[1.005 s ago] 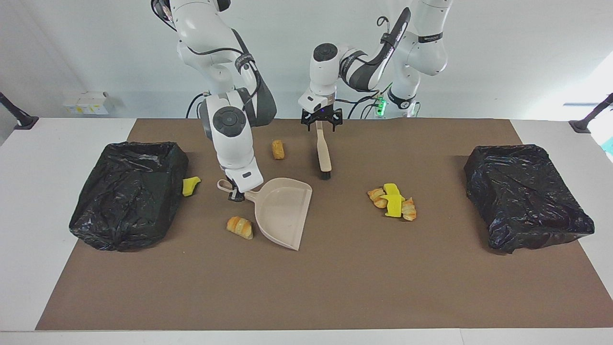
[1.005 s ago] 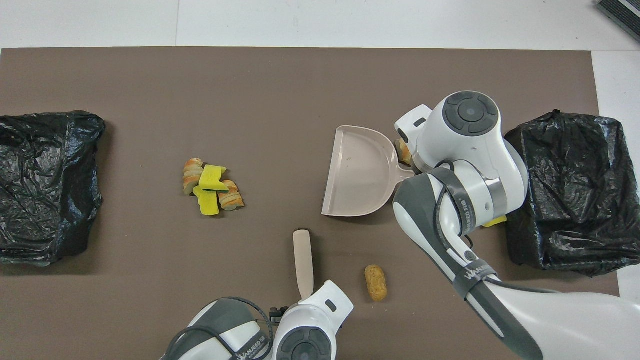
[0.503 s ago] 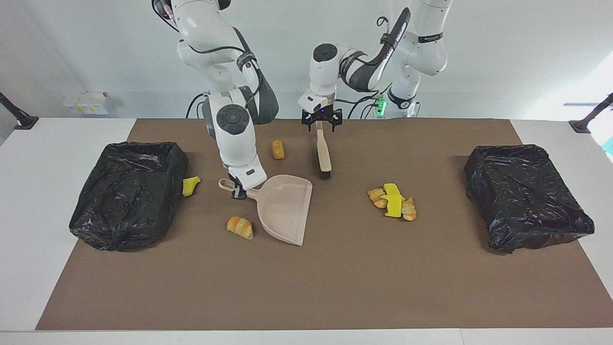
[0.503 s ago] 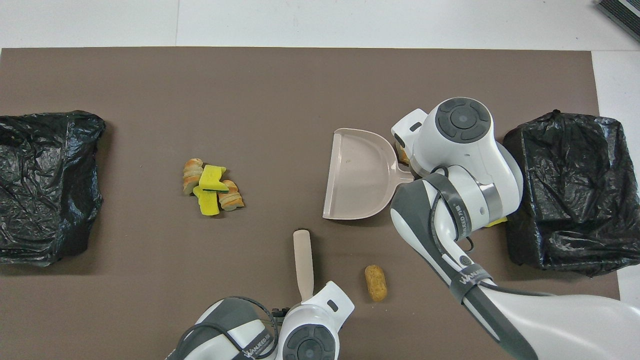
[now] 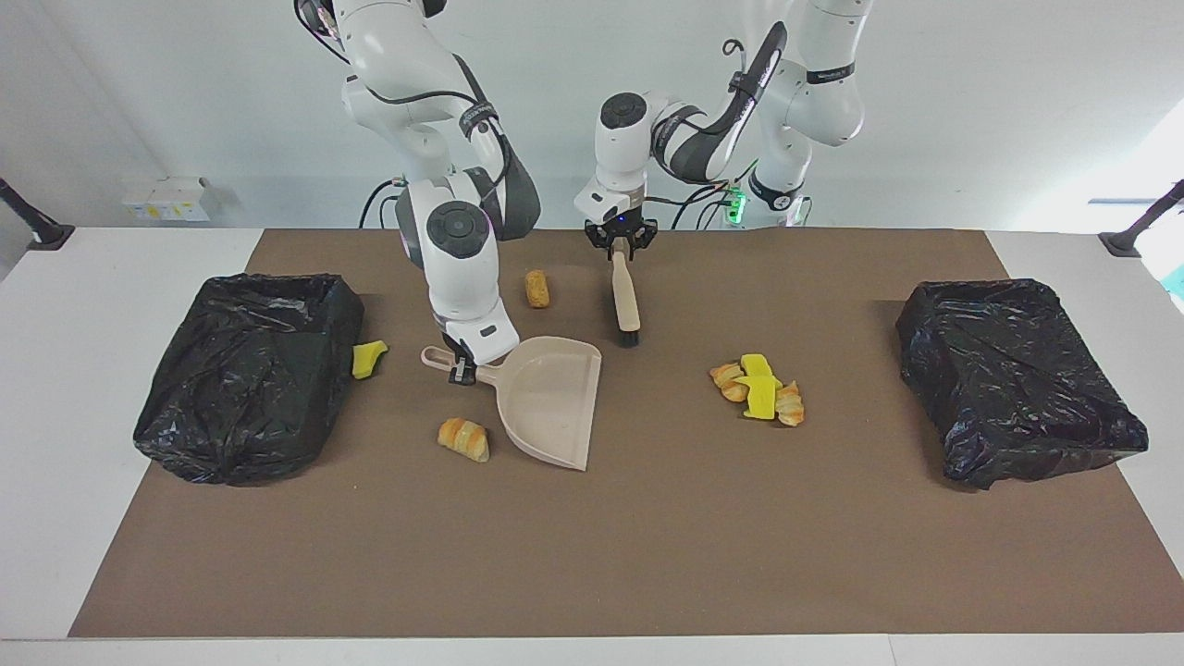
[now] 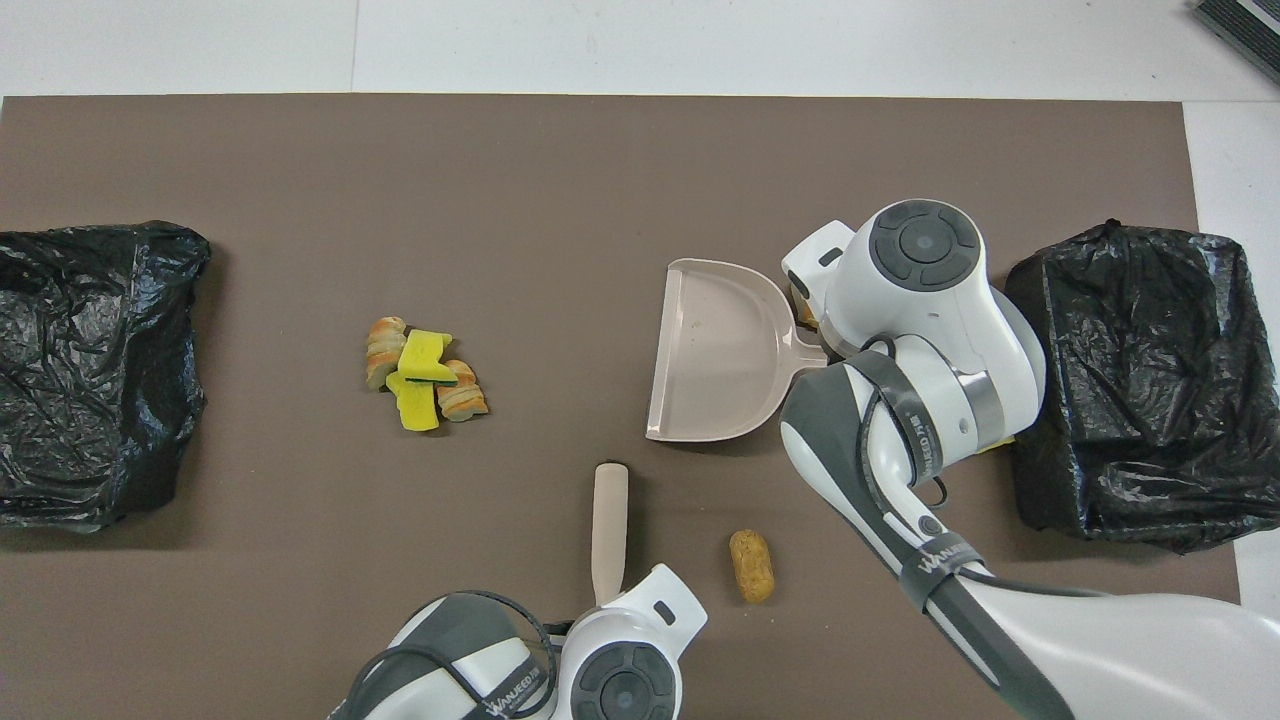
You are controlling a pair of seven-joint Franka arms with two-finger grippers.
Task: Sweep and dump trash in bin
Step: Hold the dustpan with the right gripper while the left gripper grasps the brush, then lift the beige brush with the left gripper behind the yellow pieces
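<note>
The beige dustpan [image 5: 546,398] [image 6: 715,350] sits mid-table with its mouth toward the left arm's end. My right gripper [image 5: 460,370] is shut on the dustpan's handle. My left gripper [image 5: 620,242] is shut on the handle of the beige, black-bristled brush [image 5: 625,305] [image 6: 609,530]. Trash: a pile of croissants and yellow wedges [image 5: 758,388] [image 6: 425,375], one croissant [image 5: 462,437] beside the pan, a brown roll [image 5: 536,288] [image 6: 751,565], and a yellow wedge [image 5: 368,359] against the bin [image 5: 245,370] at the right arm's end.
A second black-bagged bin [image 5: 1017,379] [image 6: 95,370] stands at the left arm's end. The brown mat [image 5: 647,555] covers the table between the bins. In the overhead view the right arm hides the dustpan's handle and most of the single croissant.
The left gripper has closed on the brush handle. The right arm has drawn the dustpan slightly toward the robots and turned it a little.
</note>
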